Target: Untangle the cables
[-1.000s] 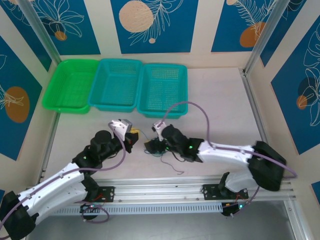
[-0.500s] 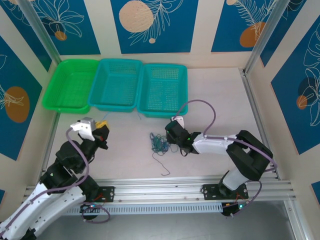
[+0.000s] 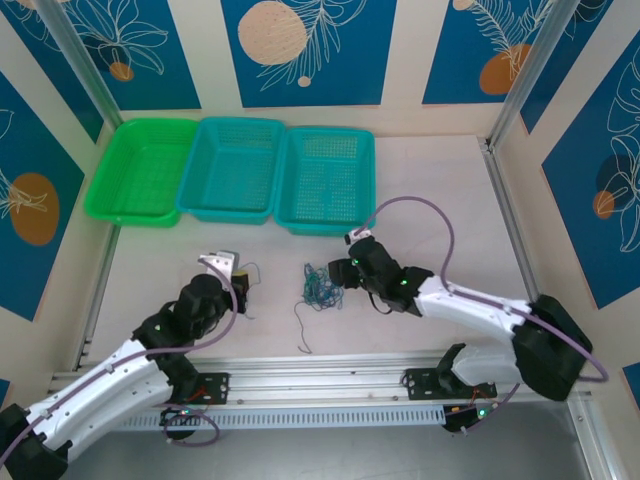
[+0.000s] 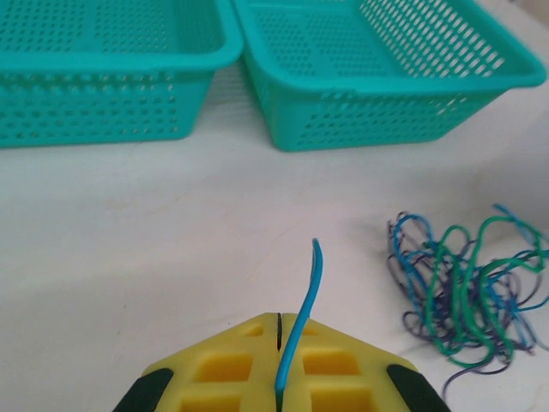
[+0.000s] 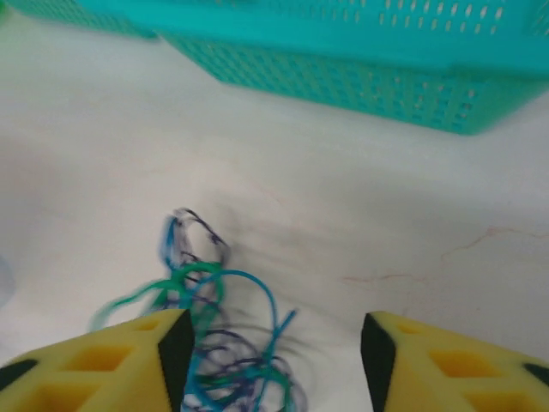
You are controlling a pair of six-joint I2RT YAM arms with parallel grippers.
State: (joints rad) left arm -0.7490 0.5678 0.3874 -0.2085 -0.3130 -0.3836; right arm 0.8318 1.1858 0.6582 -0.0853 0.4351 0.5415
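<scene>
The left wrist view shows the left claw (image 4: 279, 333) clamped on one blue cable (image 4: 302, 296), which from above is just a faint thread. The right claw (image 5: 270, 343) stands apart at the edge of the knot (image 5: 210, 292). From above, that knot lies on the table (image 3: 430, 220) between both arms, short of the teal baskets (image 3: 326, 133).

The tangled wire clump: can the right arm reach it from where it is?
Probably yes. The right gripper is open right at the clump; some wires seem to lie between its jaws already, and nothing stands in the way.
</scene>
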